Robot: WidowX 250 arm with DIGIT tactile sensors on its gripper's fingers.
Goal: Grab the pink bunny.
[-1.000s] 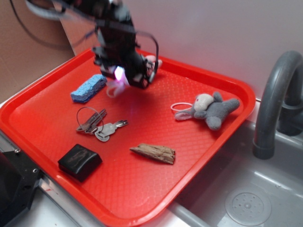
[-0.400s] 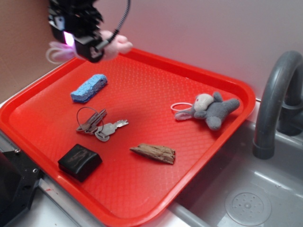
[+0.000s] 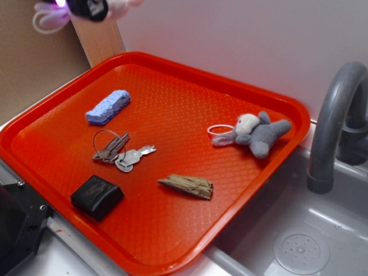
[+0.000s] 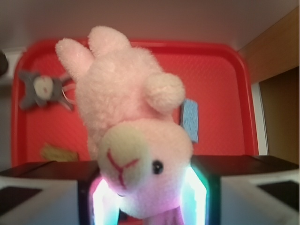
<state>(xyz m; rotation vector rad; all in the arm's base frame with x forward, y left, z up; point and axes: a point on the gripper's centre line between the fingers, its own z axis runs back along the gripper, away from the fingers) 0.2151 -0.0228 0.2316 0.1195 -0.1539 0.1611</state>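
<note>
**Me:** Pink bunny is pinched between my gripper fingers, head towards the wrist camera, ears pointing sideways, the red tray far below!

**Spotter:** And where are you compared with a second ago?

**Me:** Way up. A second ago I was low over the tray's far-left corner, closing on it. Now, in the exterior view, I'm at the very top-left edge of the picture, only the gripper's tip showing, with the bunny's pink fuzz and white loop cord dangling beside it.

**Spotter:** Anything else disturbed?

**Me:** Nothing! Blue sponge, keys, black block, wood piece and grey plush animal all sit where they were.

**Spotter:** So the grab?

**Me:** Looks done to me: bunny clear of the tray, grip seemingly firm around its body.
</note>
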